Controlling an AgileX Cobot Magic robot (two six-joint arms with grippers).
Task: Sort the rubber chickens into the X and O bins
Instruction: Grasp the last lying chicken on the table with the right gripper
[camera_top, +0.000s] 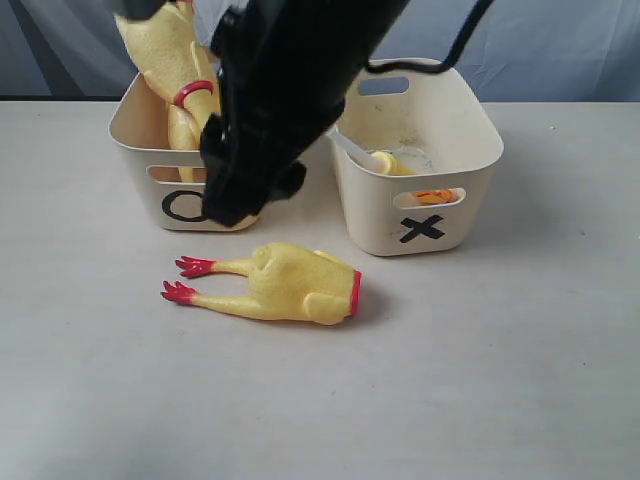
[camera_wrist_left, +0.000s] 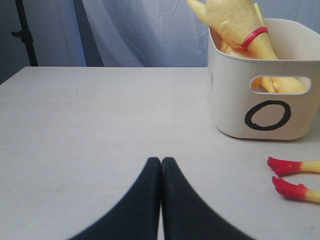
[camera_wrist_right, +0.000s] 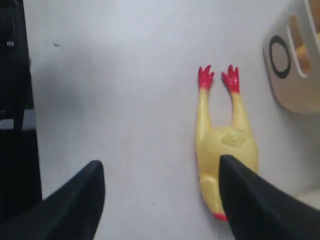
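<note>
A headless chicken body (camera_top: 285, 285) lies on the table in front of both bins, red feet pointing left. The O bin (camera_top: 150, 120) holds whole chickens (camera_top: 170, 60) that stick out above its rim. Inside the X bin (camera_top: 470, 150) lies a chicken head with a white tube (camera_top: 385, 160). My right arm (camera_top: 290, 80) reaches across from the upper right. Its gripper (camera_wrist_right: 160, 165) hangs open above the table, and one finger overlaps the O bin in that view. My left gripper (camera_wrist_left: 161, 162) is shut and empty, low over the table, left of the O bin (camera_wrist_left: 260, 100).
The body's red feet (camera_wrist_left: 287, 175) show at the edge of the left wrist view. A grey-blue curtain (camera_wrist_left: 150, 30) hangs behind the table, with a black stand (camera_wrist_left: 25, 35) at the far left. The O bin (camera_wrist_right: 290, 75) sits beyond the body's feet.
</note>
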